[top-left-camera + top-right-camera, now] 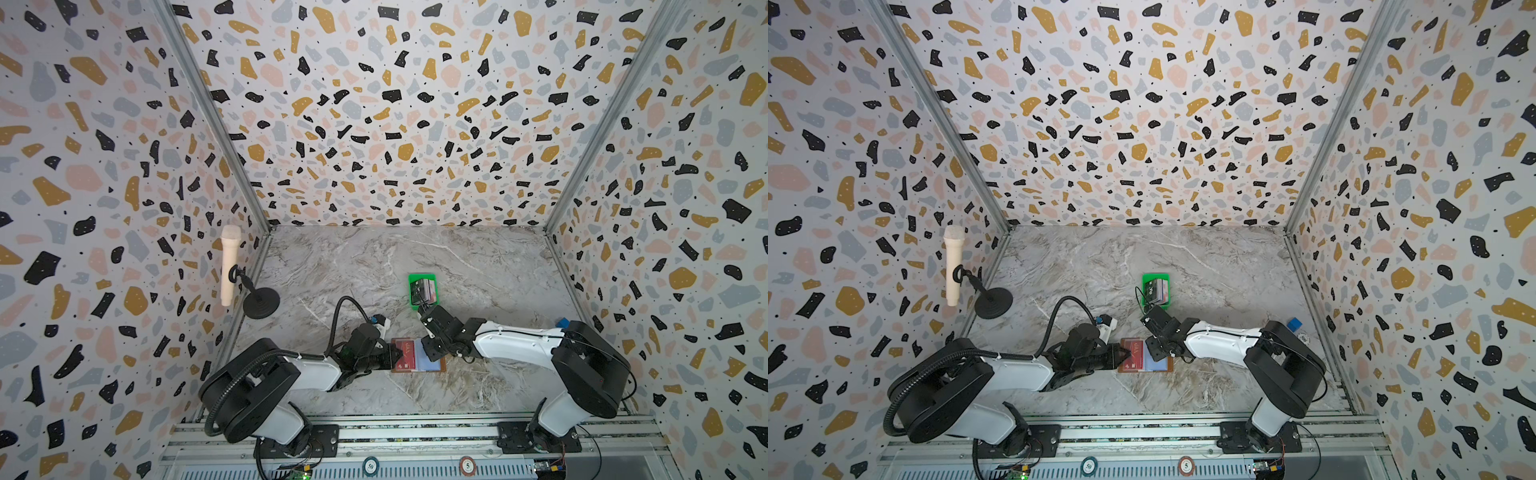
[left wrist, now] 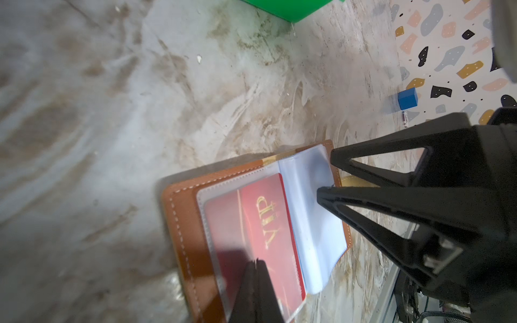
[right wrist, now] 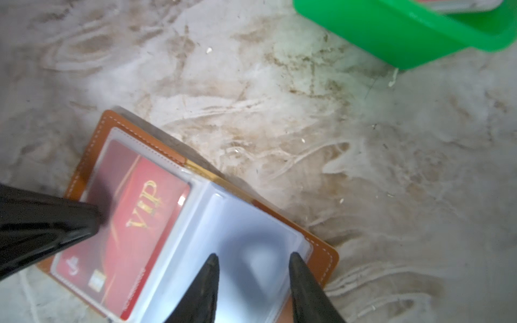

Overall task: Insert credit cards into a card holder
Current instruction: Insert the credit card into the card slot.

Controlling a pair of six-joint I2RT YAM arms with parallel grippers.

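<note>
Left jaws together on card holder [image 2: 183, 223] (VIP card [image 2: 268, 221] sleeved); right jaws apart.

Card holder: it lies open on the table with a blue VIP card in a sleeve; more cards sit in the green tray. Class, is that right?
The VIP card is red, not blue: see the right wrist view. The rest stands: card holder open on the table, more cards in the green tray.

Green tray [image 3: 405, 36] cut by frame edge — credit cards [image 1: 424, 289] too small to count.
</note>
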